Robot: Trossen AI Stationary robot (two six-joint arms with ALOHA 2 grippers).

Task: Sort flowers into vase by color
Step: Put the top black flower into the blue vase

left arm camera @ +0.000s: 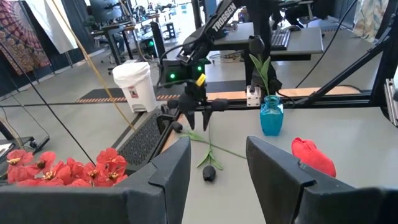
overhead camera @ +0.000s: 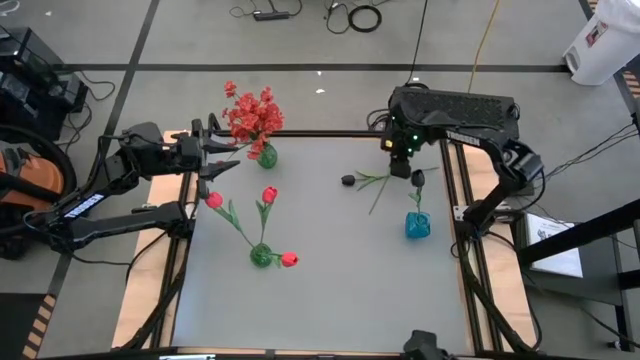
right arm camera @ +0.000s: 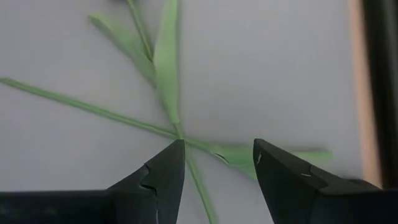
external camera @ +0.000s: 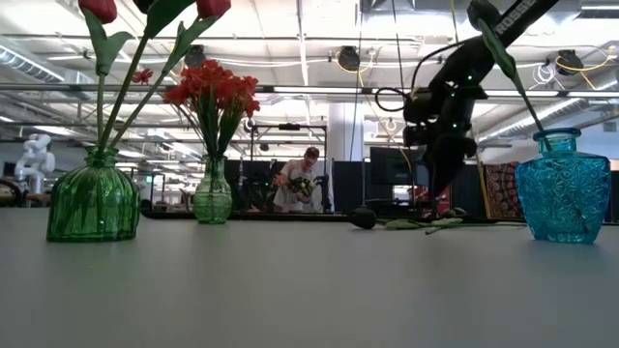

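Observation:
A black-bloomed flower [overhead camera: 347, 180] lies flat on the grey table, its green stem and leaves [right arm camera: 168, 68] spread toward the right. My right gripper [right arm camera: 217, 163] is open and points down over the stem, one finger on each side of the leaf joint, touching nothing that I can see. A blue vase [overhead camera: 417, 226] holds one black flower [overhead camera: 417, 180]. A green vase [overhead camera: 266, 155] holds red blossom sprays [overhead camera: 250, 112]. Another green vase [overhead camera: 261, 256] holds red tulip buds [overhead camera: 269, 194]. My left gripper [overhead camera: 232, 160] is open and empty beside the spray vase.
The table's dark frame rails [overhead camera: 455, 190] run along the left and right sides. A white bin [overhead camera: 600, 40] stands on the floor beyond the far right corner. A person [external camera: 295, 184] stands far behind the table. Bare tabletop lies toward the near edge [overhead camera: 340, 310].

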